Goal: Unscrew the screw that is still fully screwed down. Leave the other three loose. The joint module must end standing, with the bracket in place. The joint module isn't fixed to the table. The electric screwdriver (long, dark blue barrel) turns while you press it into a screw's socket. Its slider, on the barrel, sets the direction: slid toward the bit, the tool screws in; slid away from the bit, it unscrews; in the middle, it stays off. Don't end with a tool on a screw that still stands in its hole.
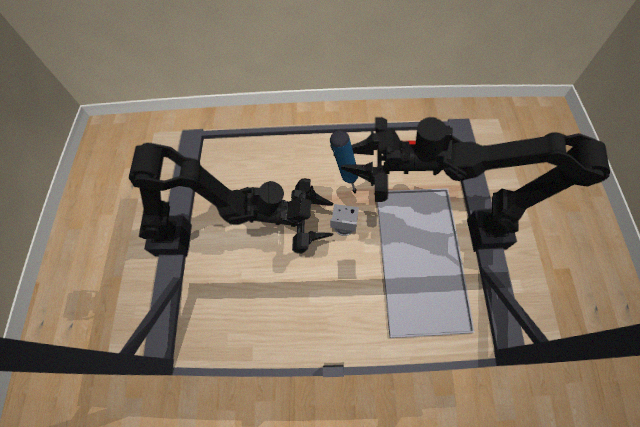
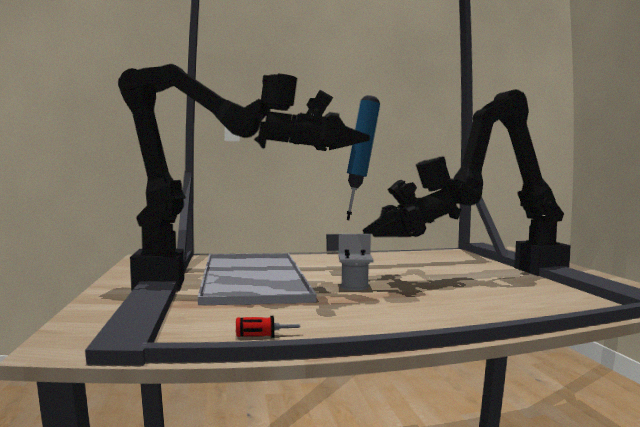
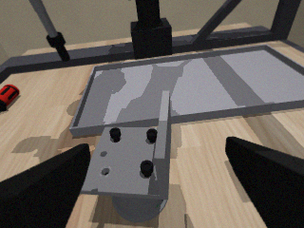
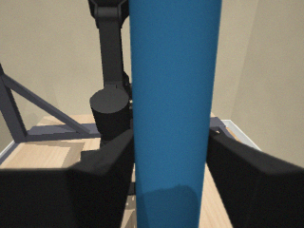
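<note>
The joint module stands upright with the bracket on top. Three black screws stand in the bracket with heads raised; one of them is nearest the left wrist camera. An open hole shows opposite it. My left gripper is open beside the module, not touching it. My right gripper is shut on the electric screwdriver, bit down and slightly tilted, above table and module. A black screw-like piece is at its tip. The slider is hidden.
A grey tray lies beside the module, on the right arm's side. A red screwdriver lies near the table edge closest to the exterior camera. Dark frame beams border the table.
</note>
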`<state>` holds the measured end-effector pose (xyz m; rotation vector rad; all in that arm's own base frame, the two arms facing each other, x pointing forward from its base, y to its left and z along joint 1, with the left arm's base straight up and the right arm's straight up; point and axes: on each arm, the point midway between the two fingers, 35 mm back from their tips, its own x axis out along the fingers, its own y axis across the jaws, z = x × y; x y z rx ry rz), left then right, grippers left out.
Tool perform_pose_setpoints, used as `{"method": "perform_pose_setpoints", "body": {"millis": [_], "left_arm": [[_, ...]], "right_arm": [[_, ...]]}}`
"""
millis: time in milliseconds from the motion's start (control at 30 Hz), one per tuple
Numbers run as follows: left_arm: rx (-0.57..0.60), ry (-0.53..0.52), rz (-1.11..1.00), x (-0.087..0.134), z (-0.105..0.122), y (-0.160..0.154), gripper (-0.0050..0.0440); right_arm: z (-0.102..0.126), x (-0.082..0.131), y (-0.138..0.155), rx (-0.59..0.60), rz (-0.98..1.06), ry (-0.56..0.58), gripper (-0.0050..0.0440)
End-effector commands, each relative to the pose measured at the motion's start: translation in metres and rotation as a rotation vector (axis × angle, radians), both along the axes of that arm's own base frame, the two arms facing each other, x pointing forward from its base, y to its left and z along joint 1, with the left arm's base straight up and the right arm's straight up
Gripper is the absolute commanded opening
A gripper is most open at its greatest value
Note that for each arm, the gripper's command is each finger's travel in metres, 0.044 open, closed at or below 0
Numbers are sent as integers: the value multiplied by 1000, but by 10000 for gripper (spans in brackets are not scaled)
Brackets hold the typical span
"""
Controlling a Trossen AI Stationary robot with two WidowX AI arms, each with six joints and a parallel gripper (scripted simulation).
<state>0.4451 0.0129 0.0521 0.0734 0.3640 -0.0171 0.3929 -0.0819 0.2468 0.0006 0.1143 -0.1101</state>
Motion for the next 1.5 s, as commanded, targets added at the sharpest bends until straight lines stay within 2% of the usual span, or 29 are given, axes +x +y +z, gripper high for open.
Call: {"method": "perform_pose_setpoints", "body": {"millis": [0,67,467,567,633,933,1133,1200,1467], "left_arm": [[11,-5,-14,3,35,-3,400],[11,-5,-14,3,35,-3,400],[22,120,-9,-22,62,-1,400],[5,145,20,-29,70,5,400],[5,145,20,-29,70,5,400],[-38,209,110,-54,97,25,400],[-72,197,112,-53,103,9,400],[-72,197,112,-53,103,9,400],[-76,193,112,-52,104,6,400]], "right_arm": [[24,-12,-11,-29,13,7,163],[24,-12,-11,-29,13,7,163],[-26,-34,-40,-26,47,296,163],[-38,-40,-48,-25,55,367,163],[-38,-40,-48,-25,55,367,163],[-73,-57,-70,-27,77,583,163],[-100,-69,-87,-29,92,741,163],[-100,-69,-87,-29,92,741,163],[-140,-85,-110,-29,120,969,163]]}}
